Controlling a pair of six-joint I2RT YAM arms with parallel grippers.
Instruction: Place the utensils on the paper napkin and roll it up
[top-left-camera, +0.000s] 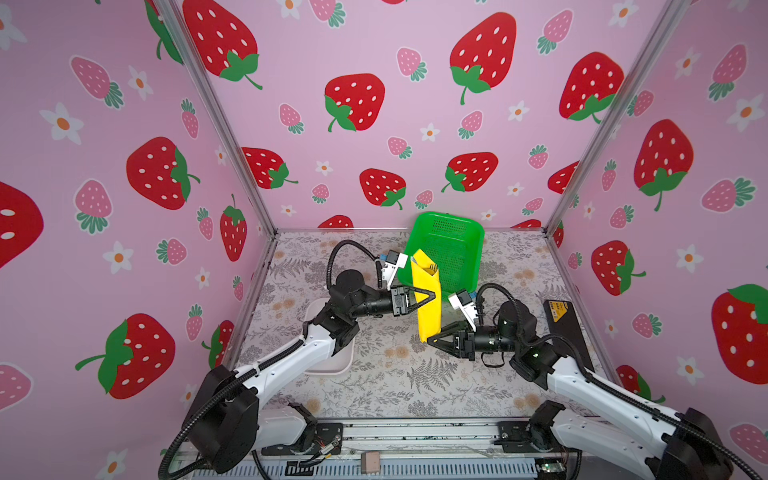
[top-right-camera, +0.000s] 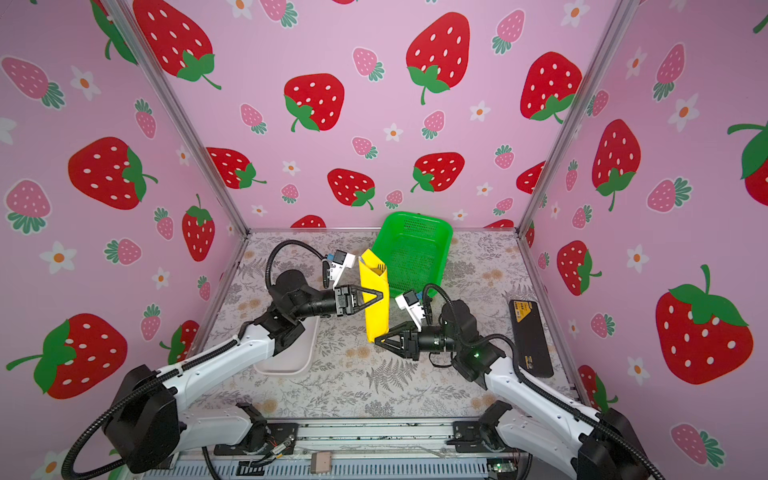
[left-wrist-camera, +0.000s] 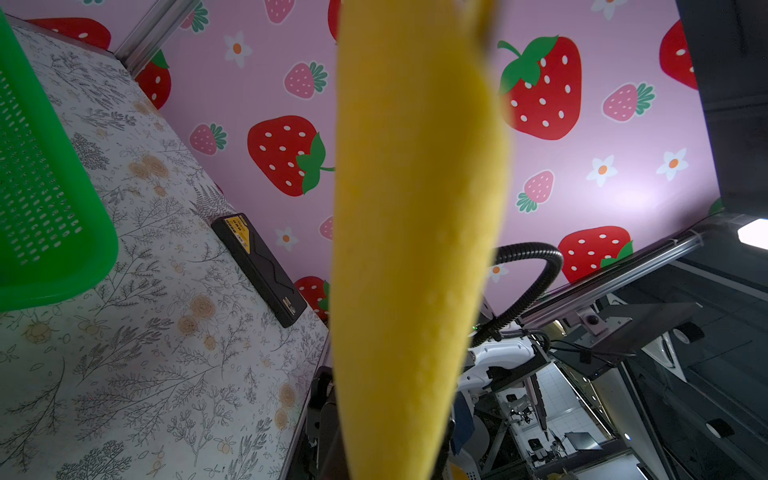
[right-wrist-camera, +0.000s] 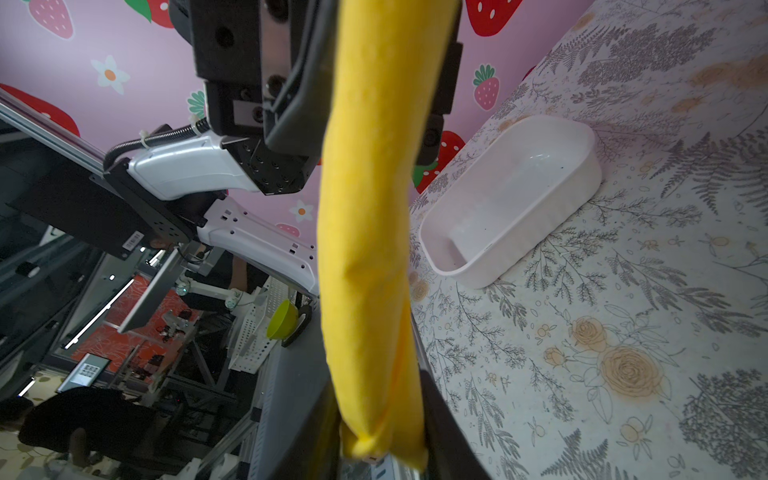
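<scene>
1. The left gripper (top-left-camera: 432, 296) has its fingers pinching the rolled paper napkin (top-left-camera: 429, 320) across its middle, one finger in front of the yellow roll and one behind it.
2. The right gripper (top-left-camera: 430, 340) has its fingers closed on the roll's near, folded end, one on either side, as the right wrist view shows.
3. Held between the two grippers, the roll hangs clear of the tabletop (top-left-camera: 395, 382); its far end is open and points toward the green basket (top-left-camera: 469, 257).
4. The utensils (top-right-camera: 380, 267) are wrapped inside; only their tips, what look like fork tines among them, show at that open end.
5. The basket leans at the back of the tabletop, just behind the roll.
6. A white tray (top-left-camera: 332, 370) sits on the tabletop under the left arm, well apart from the roll.
7. A black box (top-left-camera: 565, 328) lies along the right edge, beside the right arm.
</scene>
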